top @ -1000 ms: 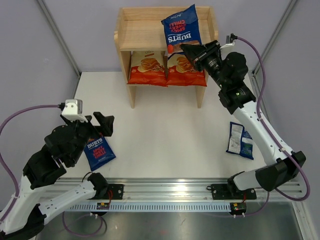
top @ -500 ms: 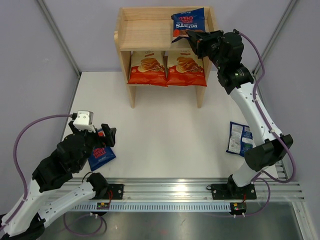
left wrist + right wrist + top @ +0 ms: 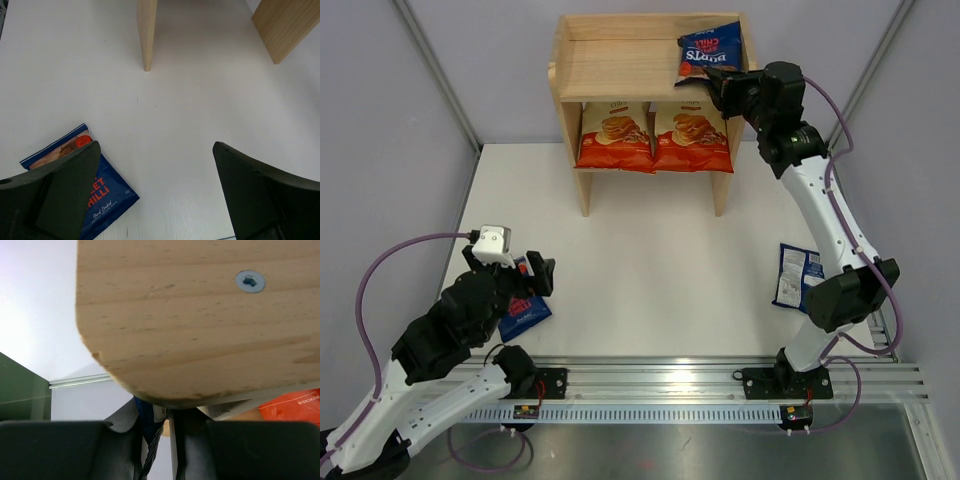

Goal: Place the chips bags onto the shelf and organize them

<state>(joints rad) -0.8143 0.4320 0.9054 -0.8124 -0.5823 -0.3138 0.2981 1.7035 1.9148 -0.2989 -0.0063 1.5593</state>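
Note:
The wooden shelf (image 3: 610, 60) stands at the back. Two Cassava Chips bags (image 3: 615, 135) (image 3: 692, 137) stand on its lower tier. My right gripper (image 3: 712, 85) is shut on the lower edge of a red-labelled Burts bag (image 3: 710, 50) and holds it over the right end of the top tier. In the right wrist view the bag's edge (image 3: 159, 420) is pinched between my fingers under the shelf's side panel (image 3: 200, 315). My left gripper (image 3: 155, 190) is open and empty above the table, with a second red-labelled Burts bag (image 3: 520, 305) (image 3: 95, 192) by its left finger. The blue-and-white Burts bag (image 3: 798, 280) lies at the right.
The shelf's two front legs (image 3: 146, 32) (image 3: 282, 25) show at the top of the left wrist view. Grey walls with metal posts (image 3: 435, 70) enclose the white table (image 3: 650, 260). A metal rail (image 3: 670, 380) with the arm bases runs along the near edge.
My right gripper has carried the Burts bag further right and back, to the right end of the top tier. My left arm has drawn back slightly and lowered over the bag on the table.

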